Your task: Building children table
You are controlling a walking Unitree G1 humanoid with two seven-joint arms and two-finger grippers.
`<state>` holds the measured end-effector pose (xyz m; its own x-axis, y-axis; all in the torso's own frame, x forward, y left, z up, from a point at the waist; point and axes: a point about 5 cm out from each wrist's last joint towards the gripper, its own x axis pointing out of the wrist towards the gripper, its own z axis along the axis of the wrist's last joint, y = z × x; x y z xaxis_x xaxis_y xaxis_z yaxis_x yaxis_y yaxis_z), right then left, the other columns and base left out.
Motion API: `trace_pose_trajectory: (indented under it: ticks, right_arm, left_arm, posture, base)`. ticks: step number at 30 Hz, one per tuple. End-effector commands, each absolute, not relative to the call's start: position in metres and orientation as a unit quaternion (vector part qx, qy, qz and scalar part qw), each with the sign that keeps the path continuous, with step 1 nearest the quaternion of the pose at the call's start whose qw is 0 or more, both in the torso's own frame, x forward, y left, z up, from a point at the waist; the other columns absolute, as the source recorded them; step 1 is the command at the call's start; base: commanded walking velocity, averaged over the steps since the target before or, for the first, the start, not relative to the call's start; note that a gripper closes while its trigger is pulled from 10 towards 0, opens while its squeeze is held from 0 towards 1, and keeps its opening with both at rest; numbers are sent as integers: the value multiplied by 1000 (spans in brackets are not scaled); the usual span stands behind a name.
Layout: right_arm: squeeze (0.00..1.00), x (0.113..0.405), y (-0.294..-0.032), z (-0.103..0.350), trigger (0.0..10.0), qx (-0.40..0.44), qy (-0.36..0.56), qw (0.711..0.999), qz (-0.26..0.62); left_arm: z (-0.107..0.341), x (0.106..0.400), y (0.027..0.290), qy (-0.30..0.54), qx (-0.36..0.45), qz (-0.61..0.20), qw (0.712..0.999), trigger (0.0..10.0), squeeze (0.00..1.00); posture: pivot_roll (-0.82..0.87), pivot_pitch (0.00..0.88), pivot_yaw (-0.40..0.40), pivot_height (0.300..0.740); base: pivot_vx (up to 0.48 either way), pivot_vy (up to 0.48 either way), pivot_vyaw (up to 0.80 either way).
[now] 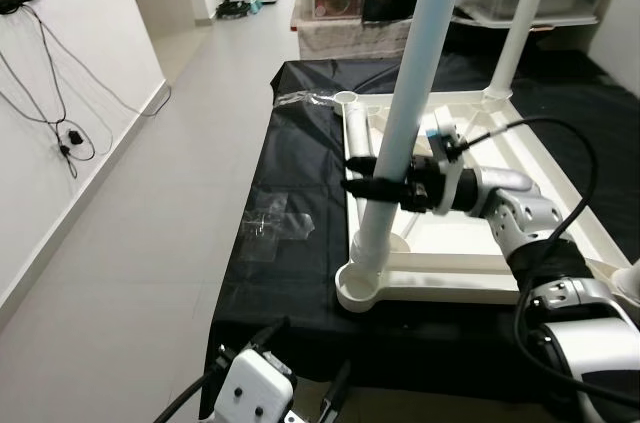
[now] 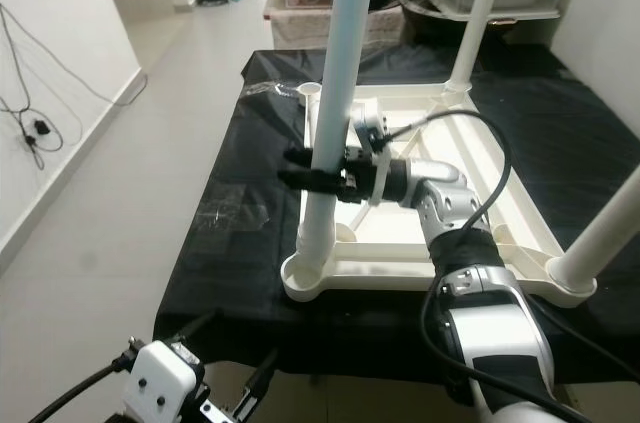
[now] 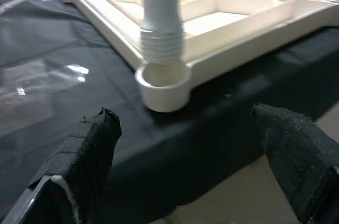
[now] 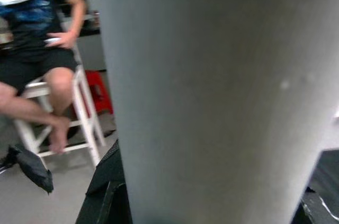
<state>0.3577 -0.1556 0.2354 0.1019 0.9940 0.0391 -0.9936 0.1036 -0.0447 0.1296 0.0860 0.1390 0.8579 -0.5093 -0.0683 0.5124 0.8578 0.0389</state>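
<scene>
The left gripper (image 3: 185,166) is hovering low off the bench's near edge, fingers spread wide. An upturned white tabletop (image 1: 470,268) is lying on the black-covered bench (image 1: 290,163). The right gripper (image 1: 362,175) is clamping a white leg (image 1: 400,128) over the socket (image 1: 362,288) at its near left corner.

White leg (image 1: 405,108), plain, threaded end pale grey-white. Cream tabletop (image 1: 470,233) with matching cream socket (image 1: 362,288) at its 7 o'clock corner. Second white leg (image 1: 520,23) at 1 o'clock. Black cloth (image 1: 290,158), glossy, with pale reflections. Right gripper (image 1: 368,185): black fingers on a silver arm with black cable. Left gripper (image 3: 185,166): matt black woven pads. Floor (image 1: 130,263) light grey; wall (image 1: 60,73) white, black cables across it. Person (image 4: 37,28) in black shirt with blue print, on a white stool (image 4: 79,113).
</scene>
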Motion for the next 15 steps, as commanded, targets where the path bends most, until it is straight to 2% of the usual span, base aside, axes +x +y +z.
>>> trace_pose_trajectory:
  ticks: [1,4,7,15]
  right_arm:
    - [0,356,-148,239,10000,-11,-27,715,699]
    - [0,356,-148,239,10000,-11,-27,715,699]
    - [0,355,-142,244,10000,-9,-33,695,718]
    - [0,355,-132,249,10000,1,-44,679,733]
  left_arm:
    - [140,125,86,31,34,-264,963,10000,0]
    - [140,125,86,31,34,-264,963,10000,0]
    - [141,120,86,37,27,-256,966,10000,0]
    - [141,116,84,43,21,-252,967,10000,0]
  posture:
    - [148,194,51,740]
    - [148,194,51,740]
    - [151,209,47,740]
    - [157,214,47,740]
  base:
    - [0,0,0]
    - [0,0,0]
    - [0,0,0]
    - [0,0,0]
